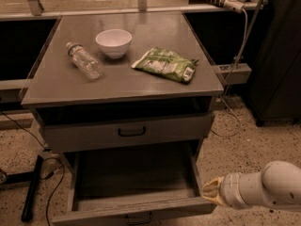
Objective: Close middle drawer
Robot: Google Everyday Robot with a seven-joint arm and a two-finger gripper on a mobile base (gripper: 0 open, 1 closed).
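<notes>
The middle drawer (pixel 136 206) is standing pulled far out of the cabinet, its low front panel lying near the bottom edge of the camera view and its bare floor fully exposed. Its small black handle (pixel 138 216) is sitting at the centre of that panel, partly cut off by the frame edge. Above it, the taller-fronted drawer (pixel 84 136) is sitting almost flush with the cabinet.

The tool (pixel 211 192) is hovering at the right front corner of the middle drawer, just beside the end of the front panel; contact cannot be confirmed. Whether the tool is released or clenched cannot be told from this view. It is grasping nothing visible. The white arm (pixel 268 189) is entering from the lower right.

This placement is judged to be serving a push, not a pull: closing needs only pressure on the front panel, so no hold on the handle is required. The close is judged not yet begun. Pressing at a corner risks skewing the drawer on its runners; a contact nearer the centre is judged safer.

On the worktop (pixel 155 86), a bowl (pixel 113 42), a lying plastic bottle (pixel 84 60) and a green snack bag (pixel 165 65) are resting well apart from the tool and are playing no part in this step
</notes>
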